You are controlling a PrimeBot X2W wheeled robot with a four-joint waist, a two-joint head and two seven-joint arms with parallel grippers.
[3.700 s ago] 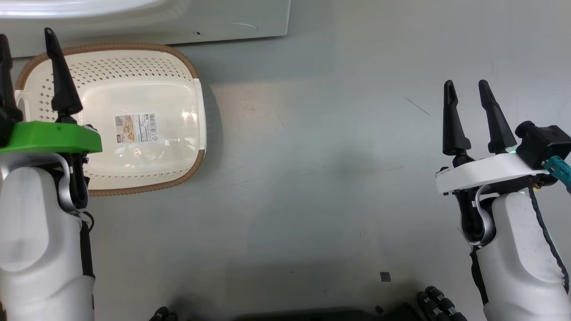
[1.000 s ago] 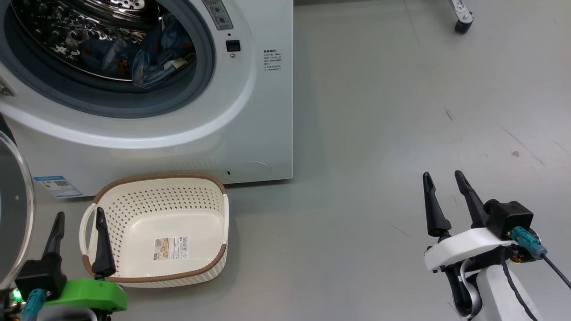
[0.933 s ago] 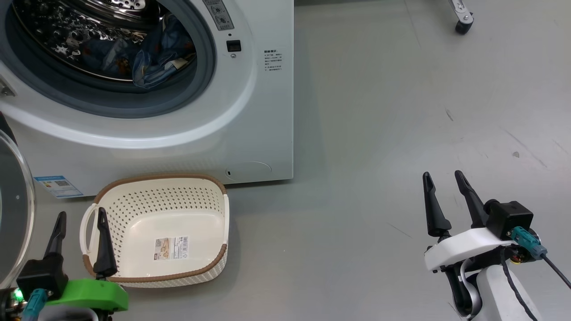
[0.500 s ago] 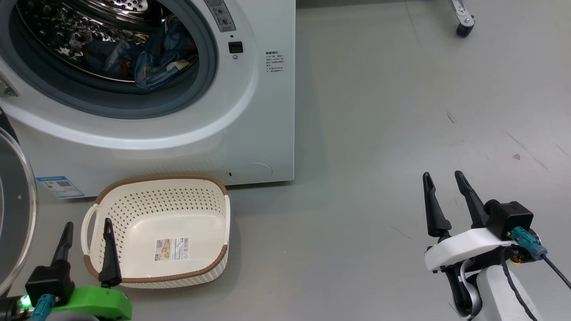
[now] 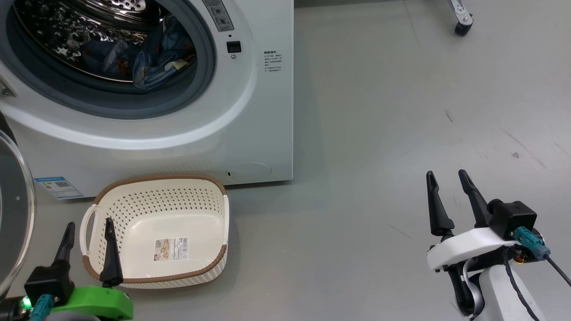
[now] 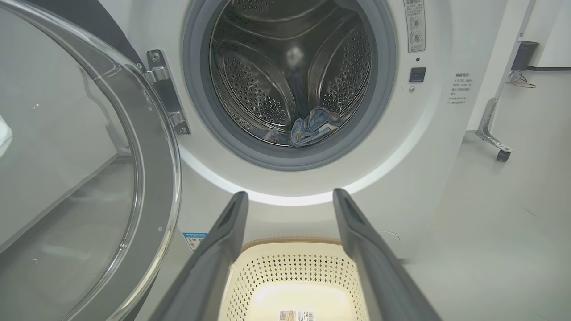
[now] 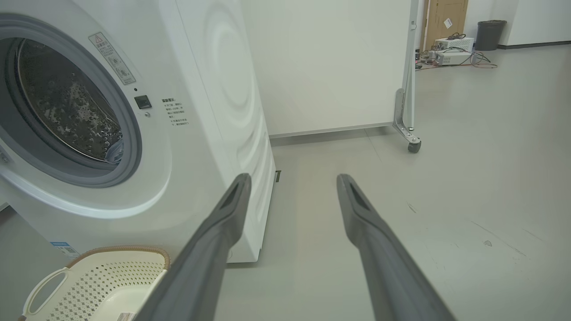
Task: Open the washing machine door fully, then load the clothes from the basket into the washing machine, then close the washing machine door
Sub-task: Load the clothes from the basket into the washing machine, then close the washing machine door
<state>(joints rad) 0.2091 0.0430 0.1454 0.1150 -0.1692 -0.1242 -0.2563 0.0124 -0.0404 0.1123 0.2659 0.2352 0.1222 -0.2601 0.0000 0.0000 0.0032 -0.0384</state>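
Observation:
The white washing machine (image 5: 250, 111) (image 6: 437, 133) (image 7: 214, 102) has its drum mouth uncovered. Blue printed clothes (image 5: 151, 58) (image 6: 312, 130) lie inside the drum. The washing machine door (image 5: 13, 214) (image 6: 89, 178) is swung out to the left on its hinge. The cream basket (image 5: 156, 229) (image 6: 294, 285) (image 7: 96, 285) stands on the floor in front of the machine with only a label sticker inside. My left gripper (image 5: 88, 225) (image 6: 290, 200) hovers open by the basket's near left corner. My right gripper (image 5: 446, 176) (image 7: 292, 183) is open over bare floor, far to the right.
The grey floor (image 5: 379, 133) spreads to the right of the machine. A white panel on a castor foot (image 7: 412, 146) (image 5: 461, 22) stands behind. A bin and cables (image 7: 464, 44) sit in the far room.
Since the oldest frame the camera has tilted up from the basket to the machine. Over the last second my left gripper sank slightly and the right rose a touch; both stayed open.

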